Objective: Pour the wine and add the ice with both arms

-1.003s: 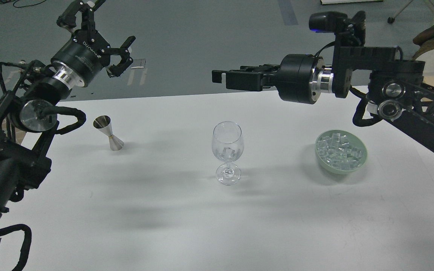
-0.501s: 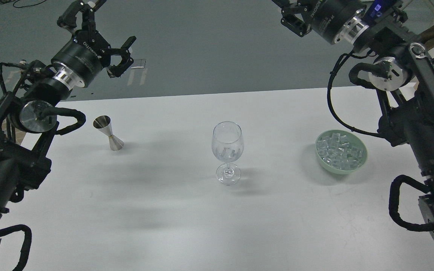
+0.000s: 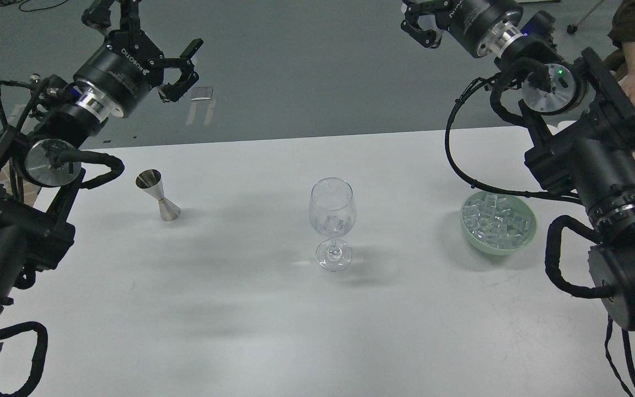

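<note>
One wine glass (image 3: 333, 220) with ice (image 3: 335, 223), one jigger (image 3: 159, 196), and one bowl (image 3: 498, 223) of cubes sit on the table (image 3: 240, 309), well below both raised fingers. Left fingers (image 3: 146, 41) spread, empty; right fingers (image 3: 419, 19) cut off, but open.

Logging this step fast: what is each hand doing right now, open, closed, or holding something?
Left hand: open, holding nothing, raised above the table.
Right hand: partly cut off by the frame's top edge; open.
</note>
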### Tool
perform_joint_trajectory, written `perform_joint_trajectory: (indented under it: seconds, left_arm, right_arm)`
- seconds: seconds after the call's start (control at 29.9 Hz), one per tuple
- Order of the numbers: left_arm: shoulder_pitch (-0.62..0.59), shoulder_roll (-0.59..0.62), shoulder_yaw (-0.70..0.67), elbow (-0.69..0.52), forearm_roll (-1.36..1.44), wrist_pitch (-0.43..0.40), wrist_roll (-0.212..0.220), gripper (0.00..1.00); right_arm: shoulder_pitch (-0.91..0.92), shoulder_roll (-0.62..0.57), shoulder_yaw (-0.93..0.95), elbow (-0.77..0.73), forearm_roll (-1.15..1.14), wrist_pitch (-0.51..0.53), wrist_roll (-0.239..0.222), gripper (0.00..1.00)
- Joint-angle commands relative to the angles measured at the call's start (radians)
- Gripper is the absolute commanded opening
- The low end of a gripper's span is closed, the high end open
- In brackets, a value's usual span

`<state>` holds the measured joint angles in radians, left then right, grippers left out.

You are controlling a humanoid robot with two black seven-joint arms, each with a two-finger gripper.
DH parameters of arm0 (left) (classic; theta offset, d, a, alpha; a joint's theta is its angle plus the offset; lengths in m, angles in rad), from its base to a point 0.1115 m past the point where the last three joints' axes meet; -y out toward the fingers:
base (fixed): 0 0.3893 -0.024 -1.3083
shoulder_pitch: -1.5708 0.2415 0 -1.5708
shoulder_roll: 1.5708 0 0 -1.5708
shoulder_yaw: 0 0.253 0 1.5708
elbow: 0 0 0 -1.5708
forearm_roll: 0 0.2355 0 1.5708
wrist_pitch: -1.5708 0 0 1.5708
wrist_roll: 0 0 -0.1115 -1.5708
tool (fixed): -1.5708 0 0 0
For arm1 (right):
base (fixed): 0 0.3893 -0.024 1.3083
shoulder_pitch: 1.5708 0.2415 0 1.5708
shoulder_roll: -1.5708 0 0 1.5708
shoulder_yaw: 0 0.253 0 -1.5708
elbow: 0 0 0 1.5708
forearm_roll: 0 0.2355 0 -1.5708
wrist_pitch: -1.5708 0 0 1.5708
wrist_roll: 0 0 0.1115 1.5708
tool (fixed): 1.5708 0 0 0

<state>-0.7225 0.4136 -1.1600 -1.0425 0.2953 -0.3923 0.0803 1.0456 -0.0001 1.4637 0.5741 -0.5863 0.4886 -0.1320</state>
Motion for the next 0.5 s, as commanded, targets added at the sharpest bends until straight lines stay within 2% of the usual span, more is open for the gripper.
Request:
perform_joint_trajectory:
  seconds: [0.0, 0.2, 0.47]
  left_arm:
    - [0.001, -0.004, -0.013, 0.001, -0.019, -0.003, -0.001, 0.98]
    - [0.005, -0.024, -0.013, 0.002, -0.025, -0.003, -0.001, 0.98]
    - [0.003, -0.022, -0.013, 0.002, -0.027, -0.003, 0.001, 0.98]
  right_arm:
    - [0.004, 0.0, 0.004, -0.014, 0.005, 0.0, 0.0, 0.99]
    - [0.004, 0.0, 0.003, -0.011, 0.094, 0.0, 0.0, 0.99]
    - [-0.006, 0.0, -0.032, -0.004, 0.097, 0.0, 0.008, 0.99]
